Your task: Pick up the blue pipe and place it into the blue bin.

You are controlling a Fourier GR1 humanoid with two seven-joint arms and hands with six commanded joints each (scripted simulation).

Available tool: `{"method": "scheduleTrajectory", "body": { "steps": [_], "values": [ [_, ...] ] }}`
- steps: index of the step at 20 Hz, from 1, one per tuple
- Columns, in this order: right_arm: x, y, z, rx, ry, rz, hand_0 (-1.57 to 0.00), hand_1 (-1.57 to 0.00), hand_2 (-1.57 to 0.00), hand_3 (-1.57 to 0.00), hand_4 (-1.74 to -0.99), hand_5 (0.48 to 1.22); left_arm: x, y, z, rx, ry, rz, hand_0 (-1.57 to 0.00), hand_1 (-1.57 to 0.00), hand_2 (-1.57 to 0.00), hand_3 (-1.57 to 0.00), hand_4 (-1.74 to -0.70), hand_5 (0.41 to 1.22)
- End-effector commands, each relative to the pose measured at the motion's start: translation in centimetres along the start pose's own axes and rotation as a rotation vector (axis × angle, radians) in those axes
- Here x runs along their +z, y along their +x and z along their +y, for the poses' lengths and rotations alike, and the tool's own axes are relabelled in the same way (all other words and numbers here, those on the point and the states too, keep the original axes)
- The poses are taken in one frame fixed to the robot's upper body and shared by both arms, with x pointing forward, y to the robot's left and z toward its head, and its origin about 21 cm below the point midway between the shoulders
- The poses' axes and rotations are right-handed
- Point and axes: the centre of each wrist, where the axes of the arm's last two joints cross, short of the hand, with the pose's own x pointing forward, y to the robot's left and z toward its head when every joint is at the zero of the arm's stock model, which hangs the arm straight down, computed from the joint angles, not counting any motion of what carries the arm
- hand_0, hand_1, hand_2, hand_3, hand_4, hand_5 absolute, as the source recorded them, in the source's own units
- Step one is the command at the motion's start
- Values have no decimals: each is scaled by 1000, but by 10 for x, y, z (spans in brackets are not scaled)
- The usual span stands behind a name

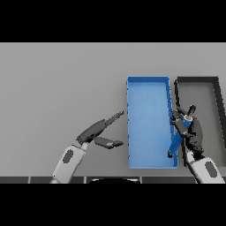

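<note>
Bin (pixel 148 84) lies left of, beside, tray (pixel 197 80).

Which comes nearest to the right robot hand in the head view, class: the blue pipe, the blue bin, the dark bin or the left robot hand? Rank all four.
1. Blue pipe: gripped in the right robot hand.
2. Blue bin on its left and dark bin on its right: too close to call.
3. Left robot hand: farthest, left of the blue bin.

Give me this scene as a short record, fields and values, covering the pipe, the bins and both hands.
blue pipe: held in the right hand, over the blue bin's right wall
blue bin: on the grey table, nothing lying inside
dark bin: right of the blue bin, beside it
right hand: curled round the pipe
left hand: open, left of the blue bin, holding nothing
</note>
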Motion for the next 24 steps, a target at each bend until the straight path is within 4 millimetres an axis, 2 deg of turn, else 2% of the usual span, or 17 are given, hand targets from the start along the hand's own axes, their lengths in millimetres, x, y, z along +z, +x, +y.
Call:
{"method": "scheduleTrajectory", "body": {
  "steps": [1,2,3,5,7,10,13,14,20,24],
  "values": [
    [1,-7,5,7,-10,41,-1571,-1571,-1571,-908,-1741,1221,0,1,0,-4,0,1,1,1,1,1,-883,421],
    [-1,-13,4,13,-37,91,-1571,-1548,-1571,-847,-1741,1221,1,1,2,-3,1,5,1,1,1,1,-883,421],
    [-3,-14,4,19,-42,114,-1465,-1336,-1339,-788,-1678,1221,0,0,-1,-4,-4,12,1,1,1,1,-882,421],
    [-5,-16,2,44,-53,158,-937,-855,-856,-504,-1503,1221,-1,2,-2,-6,-6,12,1,1,1,1,-878,422],
    [-6,-18,3,86,-29,205,-599,-547,-548,-322,-1337,1221,-1,2,-1,-8,-1,13,1,1,1,1,-878,427],
    [-9,-14,9,258,50,235,-306,-279,-280,-164,-1175,1084,0,1,0,-1,4,12,1,1,1,1,-881,429],
    [-10,-17,10,336,84,306,-156,-143,-143,-84,-1083,934,0,2,-4,2,3,7,1,1,1,1,-886,428],
    [-11,-19,12,355,87,308,-125,-114,-114,-67,-1078,898,1,1,-5,2,0,7,1,1,1,1,-886,426],
    [-12,-19,21,446,112,303,-32,-29,-29,-17,-1038,734,0,4,-5,1,7,7,1,1,1,1,-887,429],
    [-12,-23,23,463,117,306,-13,-11,-11,-6,-1022,672,0,0,-4,-5,6,18,1,1,1,1,-887,431]
  ]
}}
